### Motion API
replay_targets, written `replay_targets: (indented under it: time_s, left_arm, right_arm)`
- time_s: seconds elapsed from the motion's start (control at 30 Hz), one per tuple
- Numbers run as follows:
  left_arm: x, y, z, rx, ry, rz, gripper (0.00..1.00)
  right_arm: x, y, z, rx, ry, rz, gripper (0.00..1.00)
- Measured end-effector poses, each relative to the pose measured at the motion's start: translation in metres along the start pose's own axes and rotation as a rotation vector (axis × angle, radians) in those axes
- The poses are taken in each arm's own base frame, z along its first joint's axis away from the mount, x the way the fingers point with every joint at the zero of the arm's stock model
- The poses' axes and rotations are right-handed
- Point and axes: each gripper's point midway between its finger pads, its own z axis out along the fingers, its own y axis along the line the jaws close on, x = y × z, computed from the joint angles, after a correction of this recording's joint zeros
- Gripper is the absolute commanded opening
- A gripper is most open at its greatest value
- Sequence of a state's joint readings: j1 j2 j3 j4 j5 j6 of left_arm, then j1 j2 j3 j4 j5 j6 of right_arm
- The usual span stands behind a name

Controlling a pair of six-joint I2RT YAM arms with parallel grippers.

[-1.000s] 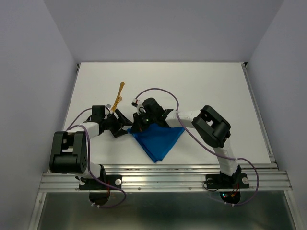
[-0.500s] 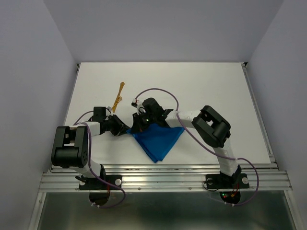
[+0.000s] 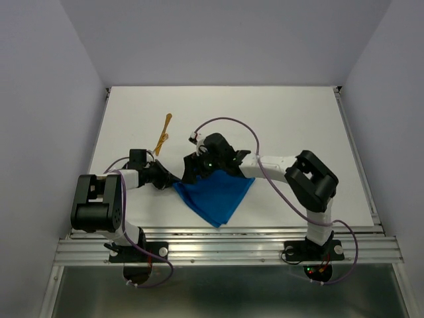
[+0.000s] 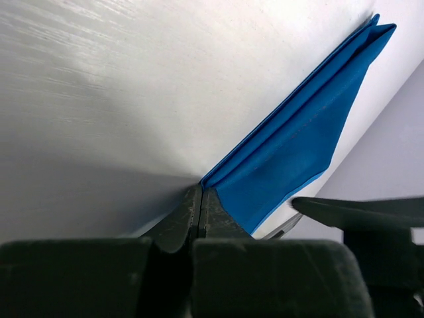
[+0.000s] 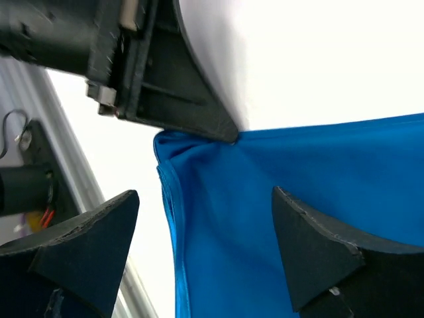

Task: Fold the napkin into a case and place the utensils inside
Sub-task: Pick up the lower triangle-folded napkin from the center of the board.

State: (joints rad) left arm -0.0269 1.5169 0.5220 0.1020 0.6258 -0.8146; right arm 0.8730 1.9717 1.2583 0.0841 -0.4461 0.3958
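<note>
Overhead view of a white worktop (image 3: 278,119), with two robot arms reaching in from the 6 o'clock edge. A bright blue napkin (image 3: 215,195) lies near the middle, a little toward 6 o'clock. It is folded into a layered rough rectangle with one corner aimed at 6 o'clock.

The left claw (image 3: 171,179) sits low on the worktop, closed tight on the napkin's 9 o'clock corner with the stacked layers pinched between its fingers. The right claw (image 3: 194,172) hangs just above the cloth at its 10 o'clock edge, very near the left claw. Its fingers are spread wide and hold nothing. Slim golden-orange utensils (image 3: 163,136) lie together at about 11 o'clock from the napkin, well apart from the cloth.

The cloth is not yet a narrow case, so the step in hand appears to be another fold. To do it well:
- The left claw should grip every layer, so the edges do not slide apart.
- The right claw should take or pin the cloth close by without bumping its neighbour.
- The corner should travel low toward 3 o'clock and land edge on edge.
- The crease should be pressed flat before letting go, with one end left open for the utensils.
</note>
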Motion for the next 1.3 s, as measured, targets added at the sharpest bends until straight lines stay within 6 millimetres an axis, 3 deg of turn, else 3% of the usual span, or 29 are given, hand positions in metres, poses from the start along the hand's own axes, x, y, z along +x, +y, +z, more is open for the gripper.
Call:
replay_targets:
  time_s: [0.1, 0.2, 0.47, 0.77, 1.07, 1.27, 1.3]
  left_arm:
    - [0.0, 0.0, 0.0, -0.002, -0.001, -0.011, 0.0]
    - [0.0, 0.0, -0.001, -0.004, -0.005, -0.019, 0.0]
    - [0.0, 0.001, -0.003, -0.018, -0.014, -0.029, 0.0]
    - [0.0, 0.003, -0.003, -0.033, -0.015, -0.043, 0.0]
    - [0.001, 0.004, -0.003, -0.036, -0.014, -0.045, 0.0]
    - [0.001, 0.004, -0.003, -0.036, -0.014, -0.045, 0.0]
    - [0.0, 0.004, -0.003, -0.036, -0.015, -0.045, 0.0]
  right_arm:
    - [-0.017, 0.004, -0.019, 0.09, -0.078, -0.064, 0.87]
    - [-0.021, 0.015, -0.025, 0.169, -0.125, -0.142, 0.91]
    - [0.017, 0.046, -0.007, 0.31, -0.114, -0.355, 0.95]
    - [0.04, 0.017, 0.015, 0.488, -0.067, -0.476, 0.94]
    - [0.041, 0.005, 0.029, 0.609, -0.078, -0.547, 0.77]
    - [0.035, -0.002, 0.034, 0.654, -0.107, -0.553, 0.52]
    - [0.034, -0.003, 0.033, 0.659, -0.107, -0.556, 0.42]
